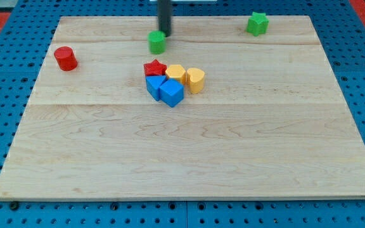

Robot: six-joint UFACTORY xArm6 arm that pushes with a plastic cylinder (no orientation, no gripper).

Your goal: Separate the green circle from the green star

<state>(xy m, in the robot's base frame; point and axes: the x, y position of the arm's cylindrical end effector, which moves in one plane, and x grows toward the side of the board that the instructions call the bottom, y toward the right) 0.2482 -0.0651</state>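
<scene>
My tip (165, 34) touches the far side of the green circle (157, 42); the green star (257, 23) sits well apart, far right on the surface (189, 152).

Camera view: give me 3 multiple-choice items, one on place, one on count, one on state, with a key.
1. Where is the green star?
A. near the view's top right of the board
B. view's bottom left
C. inside the middle cluster

2. How many red blocks are on the board?
A. one
B. two
C. three

3. My tip is:
A. at the green circle's upper right edge
B. beside the red cylinder
C. out of view

Key:
1 A, the star sits alone by the top edge, right of centre.
2 B, a red cylinder at the left and a red star in the cluster.
3 A, the rod ends right at the green circle.
</scene>
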